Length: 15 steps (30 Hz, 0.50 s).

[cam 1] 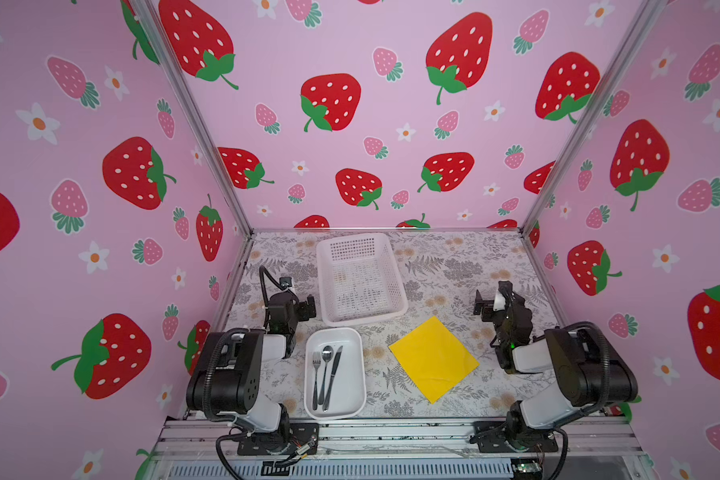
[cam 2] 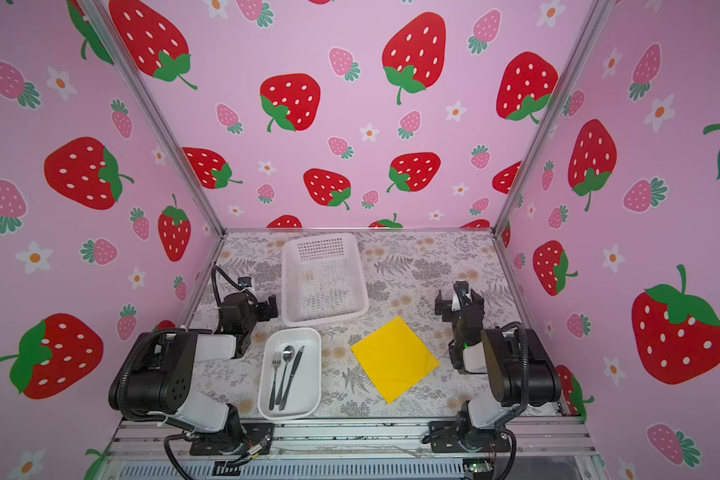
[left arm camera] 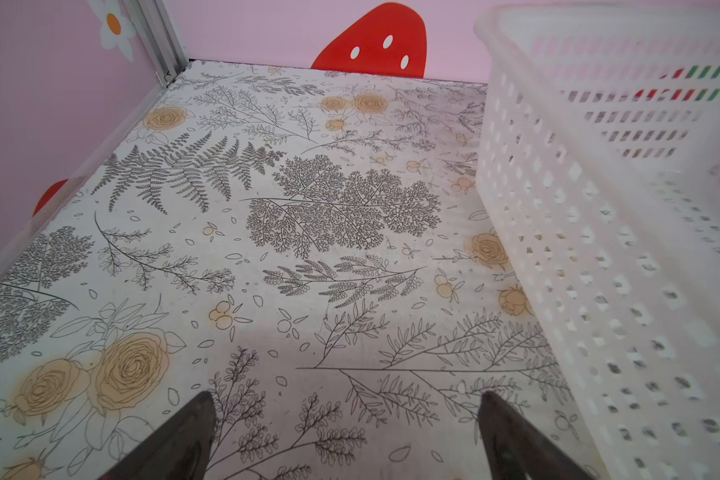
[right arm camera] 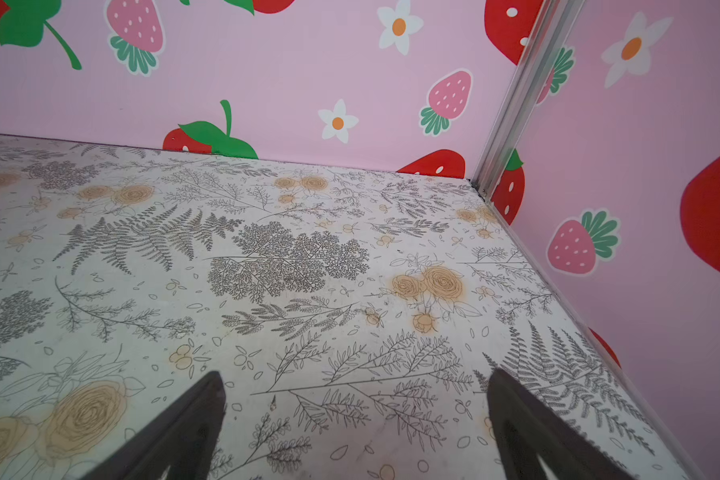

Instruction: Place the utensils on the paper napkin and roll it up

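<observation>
Three slim dark shiny metal utensils (cam 1: 327, 376) lie side by side in the white plastic tray (cam 1: 352, 386), at the front of the floral worktop (cam 1: 454, 266). The bright yellow square paper napkin (cam 1: 433, 359) lies flat right of the tray, apart from it. Gaping wide, empty: left pincer (left arm camera: 346, 395), right pincer (right arm camera: 356, 373).

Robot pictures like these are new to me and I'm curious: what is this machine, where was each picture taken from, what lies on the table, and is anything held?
The left arm and right arm are mounted at the table's near edge. Two pictures look down from one overhead double camera; two come from wrist cameras, showing the left arm's fingers and right arm's fingers spread over the table. A white tray holds a fork, spoon and knife; a yellow napkin lies flat beside it, a white mesh basket behind. Nothing is held.
</observation>
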### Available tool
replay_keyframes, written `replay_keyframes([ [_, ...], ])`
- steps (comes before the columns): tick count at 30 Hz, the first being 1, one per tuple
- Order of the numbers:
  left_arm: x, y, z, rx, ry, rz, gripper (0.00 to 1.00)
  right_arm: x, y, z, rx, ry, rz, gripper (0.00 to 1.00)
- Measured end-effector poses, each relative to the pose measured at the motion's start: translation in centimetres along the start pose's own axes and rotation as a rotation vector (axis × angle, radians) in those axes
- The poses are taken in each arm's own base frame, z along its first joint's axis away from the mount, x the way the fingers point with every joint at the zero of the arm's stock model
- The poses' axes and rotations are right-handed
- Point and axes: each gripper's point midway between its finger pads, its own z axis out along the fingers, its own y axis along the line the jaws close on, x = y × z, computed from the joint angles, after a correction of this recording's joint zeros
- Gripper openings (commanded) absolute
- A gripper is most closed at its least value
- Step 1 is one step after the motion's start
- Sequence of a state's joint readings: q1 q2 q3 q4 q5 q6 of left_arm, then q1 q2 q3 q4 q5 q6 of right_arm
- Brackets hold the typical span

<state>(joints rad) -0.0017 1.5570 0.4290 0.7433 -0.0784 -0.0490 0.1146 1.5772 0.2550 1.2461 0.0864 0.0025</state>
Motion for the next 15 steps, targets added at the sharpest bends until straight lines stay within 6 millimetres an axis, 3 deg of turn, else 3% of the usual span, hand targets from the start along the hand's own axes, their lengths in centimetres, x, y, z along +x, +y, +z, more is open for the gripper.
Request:
replay_keyframes([
  [15,0.0,0.07,0.0,-0.002,0.0,-0.001,0.99,0.14,-0.05,0.02,-0.005,0.005,0.001,1.0],
])
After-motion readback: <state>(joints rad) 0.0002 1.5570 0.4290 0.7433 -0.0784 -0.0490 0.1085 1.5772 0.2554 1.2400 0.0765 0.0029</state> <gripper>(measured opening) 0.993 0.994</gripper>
